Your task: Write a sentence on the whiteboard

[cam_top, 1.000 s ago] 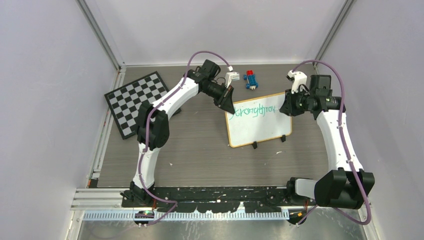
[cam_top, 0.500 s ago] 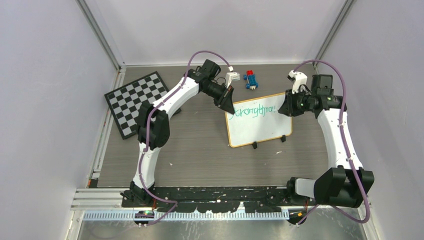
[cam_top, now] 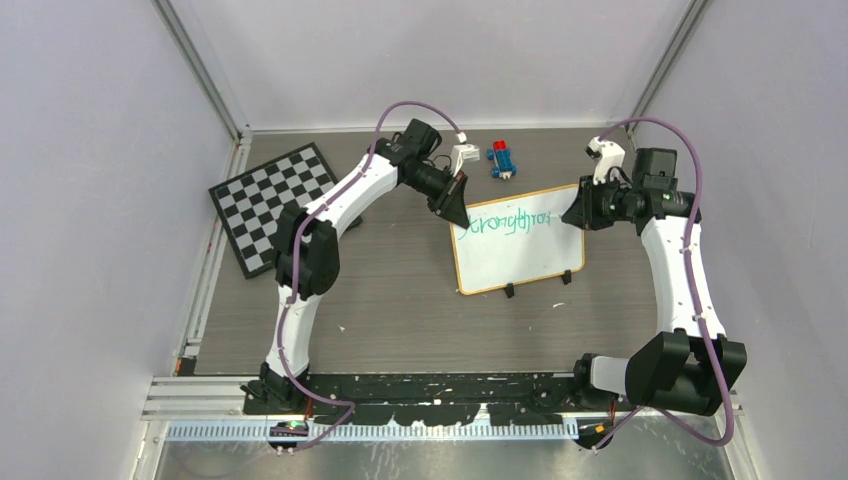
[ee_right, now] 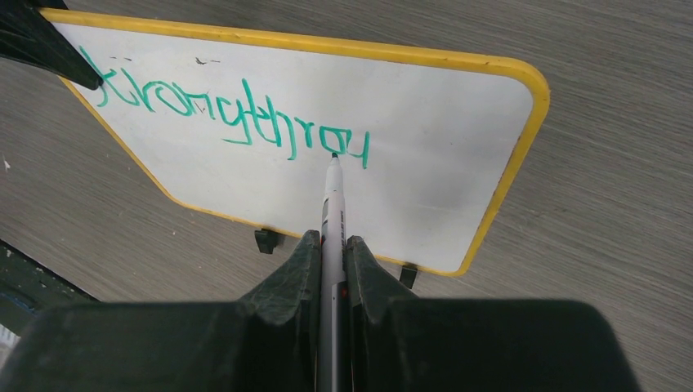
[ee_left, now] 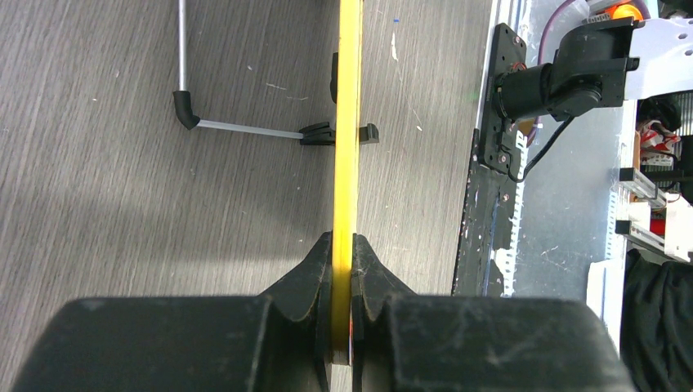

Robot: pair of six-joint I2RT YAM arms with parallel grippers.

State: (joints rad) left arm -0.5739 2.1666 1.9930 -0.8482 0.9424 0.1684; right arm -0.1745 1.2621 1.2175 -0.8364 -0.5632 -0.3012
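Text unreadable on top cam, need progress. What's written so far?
Observer: In the right wrist view the sentence reads roughly "Strongthrou", in green, one line on the whiteboard.
Operator: Marker grip okay?
Observer: The right hand is shut on the marker, with the barrel straight between the fingers and the tip at the last letters.
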